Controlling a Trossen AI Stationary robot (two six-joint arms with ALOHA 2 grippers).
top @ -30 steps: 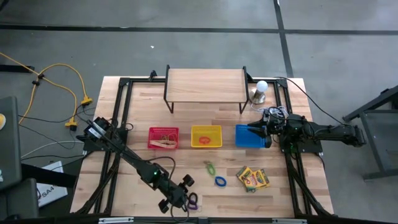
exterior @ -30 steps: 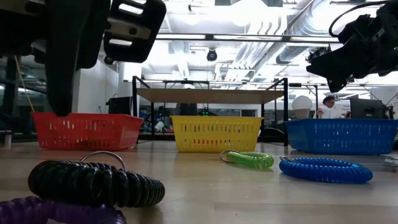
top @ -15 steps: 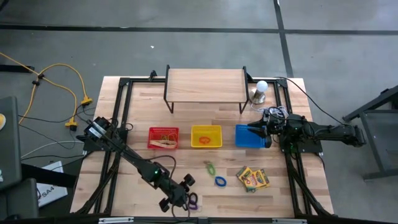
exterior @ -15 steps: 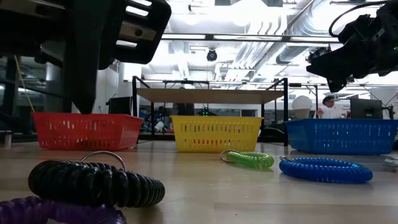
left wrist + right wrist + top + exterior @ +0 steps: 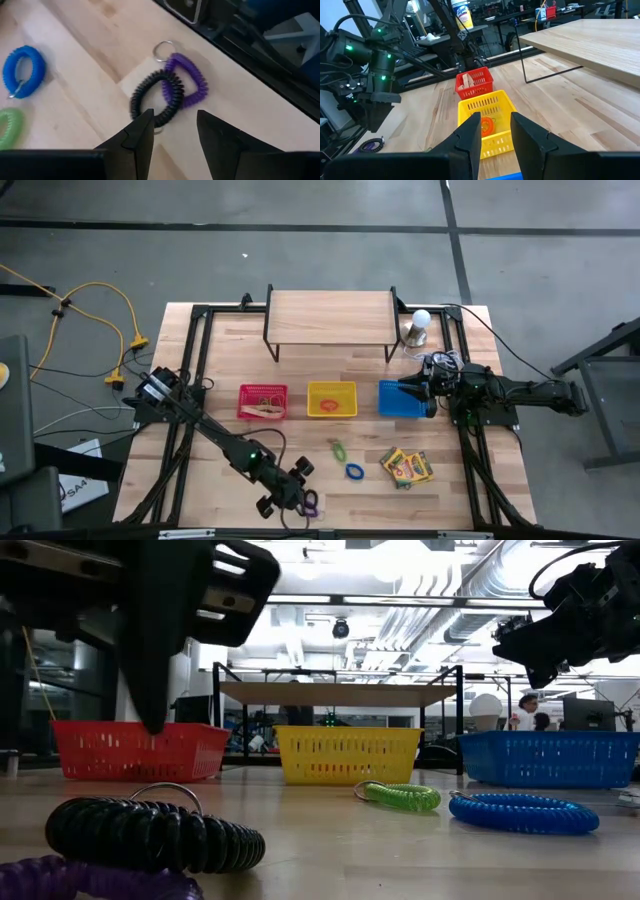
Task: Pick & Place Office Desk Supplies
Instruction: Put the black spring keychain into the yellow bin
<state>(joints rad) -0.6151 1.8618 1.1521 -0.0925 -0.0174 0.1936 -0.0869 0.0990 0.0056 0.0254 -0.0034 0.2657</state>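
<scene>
In the left wrist view a black coil ring (image 5: 156, 98) lies on the wood against a purple coil ring (image 5: 186, 84), with a blue ring (image 5: 22, 70) and a green ring (image 5: 7, 127) farther off. My left gripper (image 5: 175, 117) hangs open just above the black and purple rings near the table's near edge (image 5: 296, 498). Flat yellow-and-green crayon boxes (image 5: 406, 466) lie near the right side. My right gripper (image 5: 495, 122) is open and hovers over the blue basket (image 5: 400, 399). An orange ring (image 5: 486, 125) lies in the yellow basket (image 5: 331, 399).
A red basket (image 5: 263, 401) with tan bands stands left of the yellow one. A wooden shelf on thin legs (image 5: 330, 320) stands at the far side, with a white bulb (image 5: 420, 323) and white wire beside it. A black frame runs along the table's sides.
My left gripper has barely moved, staying above the black and purple rings. The rings have stayed where they were.
</scene>
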